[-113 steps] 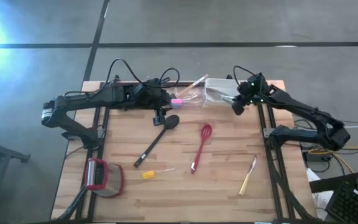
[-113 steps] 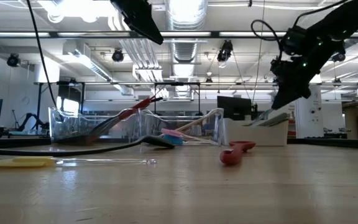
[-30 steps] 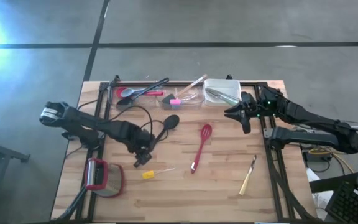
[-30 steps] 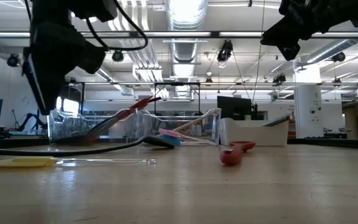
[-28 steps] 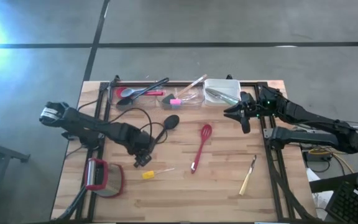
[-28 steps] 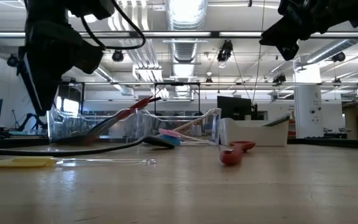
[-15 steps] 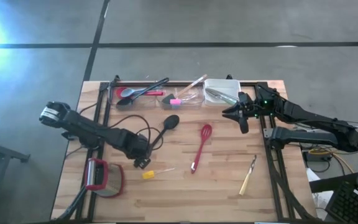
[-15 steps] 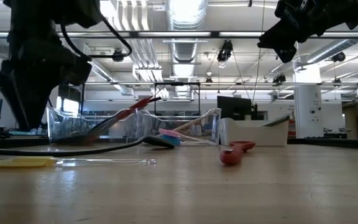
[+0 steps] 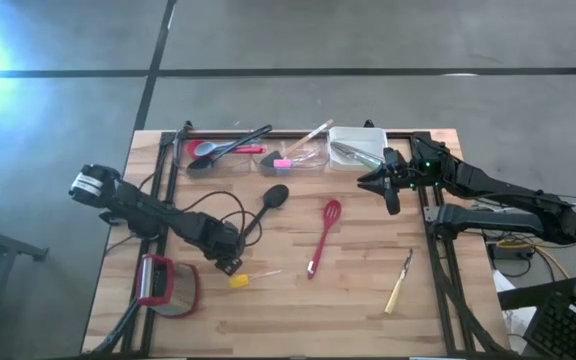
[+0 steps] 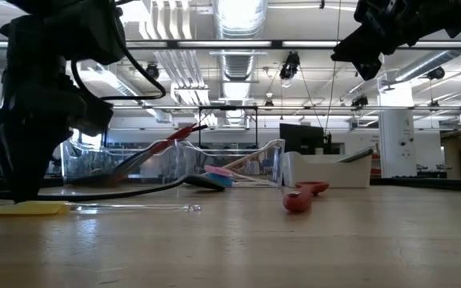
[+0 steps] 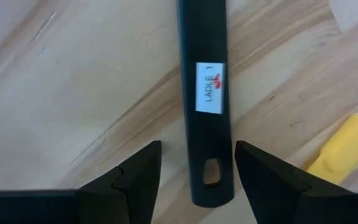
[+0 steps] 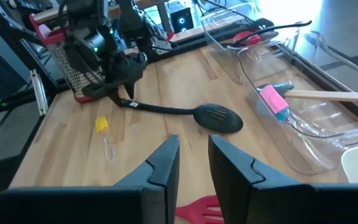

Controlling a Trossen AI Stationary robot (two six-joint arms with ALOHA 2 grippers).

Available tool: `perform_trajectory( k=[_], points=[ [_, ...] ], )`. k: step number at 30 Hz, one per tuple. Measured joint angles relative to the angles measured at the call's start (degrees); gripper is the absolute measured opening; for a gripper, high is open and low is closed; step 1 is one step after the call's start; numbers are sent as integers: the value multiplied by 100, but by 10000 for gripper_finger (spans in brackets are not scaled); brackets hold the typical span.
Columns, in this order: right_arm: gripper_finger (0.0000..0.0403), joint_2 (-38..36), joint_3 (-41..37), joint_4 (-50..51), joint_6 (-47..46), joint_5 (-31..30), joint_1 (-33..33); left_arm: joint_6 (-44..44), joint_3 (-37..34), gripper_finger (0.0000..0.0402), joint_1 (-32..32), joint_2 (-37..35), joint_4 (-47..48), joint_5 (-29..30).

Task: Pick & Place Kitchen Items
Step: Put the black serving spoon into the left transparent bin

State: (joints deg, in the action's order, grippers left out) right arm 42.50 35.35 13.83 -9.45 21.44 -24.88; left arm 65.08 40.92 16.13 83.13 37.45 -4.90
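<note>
Toward seven o'clock on the wooden table (image 9: 348,290), the left gripper (image 9: 228,262) straddles the long black plastic ladle's (image 11: 207,93) handle end, fingers apart; at two o'clock the right gripper (image 9: 380,182) hovers, fingers narrowly apart.

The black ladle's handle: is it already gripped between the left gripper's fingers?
No. The left gripper stands open, with bare wood showing between each finger and the black ladle's handle.
</note>
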Motion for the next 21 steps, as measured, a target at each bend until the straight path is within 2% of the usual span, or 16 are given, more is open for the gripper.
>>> perform_trajectory(
  k=[7,14,17,21],
  points=[
    [71,0,0,-179,46,-1,0,-229,32,196,8,280,-35,115],
    [63,0,0,-266,48,-1,0,-526,263,98,-1,265,185,164],
    [66,0,0,-265,48,-1,0,-696,430,94,-1,213,411,181],
    [69,0,0,-265,46,-3,0,-1037,768,94,-5,38,946,-88]
  ],
)
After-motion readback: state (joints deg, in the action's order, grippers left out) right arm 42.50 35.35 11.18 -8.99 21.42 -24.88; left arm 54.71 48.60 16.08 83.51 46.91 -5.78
